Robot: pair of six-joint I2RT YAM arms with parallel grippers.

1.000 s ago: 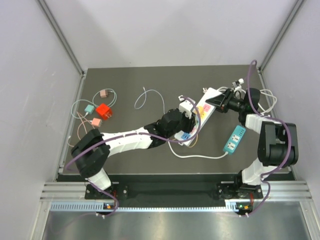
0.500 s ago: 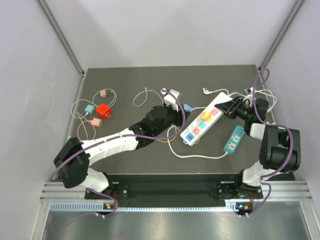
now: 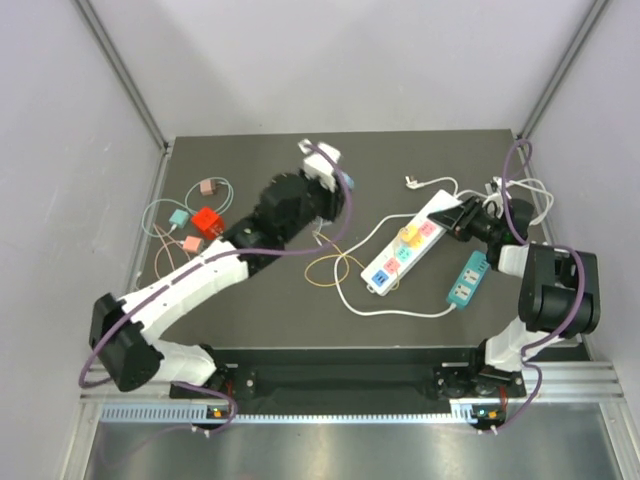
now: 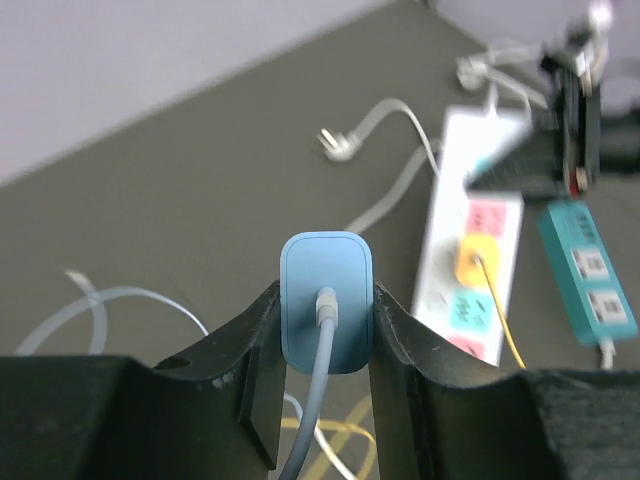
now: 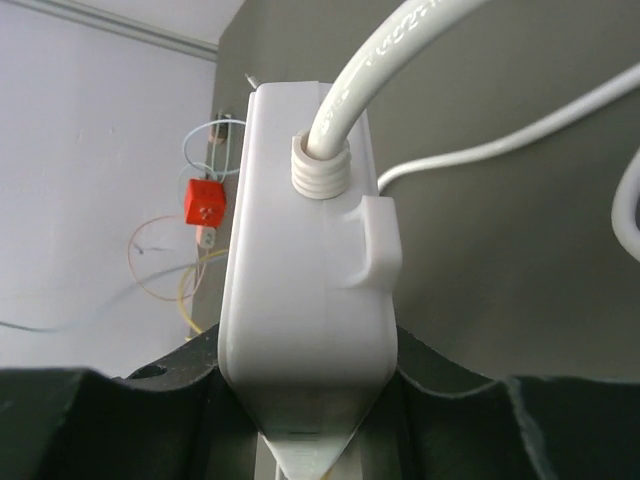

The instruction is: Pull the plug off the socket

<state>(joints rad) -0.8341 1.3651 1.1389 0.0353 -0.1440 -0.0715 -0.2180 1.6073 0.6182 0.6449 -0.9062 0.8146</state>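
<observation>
My left gripper (image 3: 338, 176) is shut on a light blue plug (image 4: 326, 315) with a grey-blue cable. It holds the plug in the air at the back middle of the table, clear of the white power strip (image 3: 405, 245). The plug also shows in the top view (image 3: 347, 183). The strip lies diagonally at the right, with a yellow plug (image 3: 410, 233) still in it. My right gripper (image 3: 456, 216) is shut on the strip's far cable end, which fills the right wrist view (image 5: 305, 250).
A teal power strip (image 3: 468, 278) lies right of the white one. A loose white plug (image 3: 410, 182) and white cables lie at the back right. A red adapter (image 3: 208, 221) and small pink and teal adapters with thin cables lie at the left. A yellow cable loop (image 3: 330, 270) lies mid-table.
My left gripper has pulled the blue plug out of the white strip and carried it back and to the left. The strip has settled lower, its far end still held up by the right gripper.
</observation>
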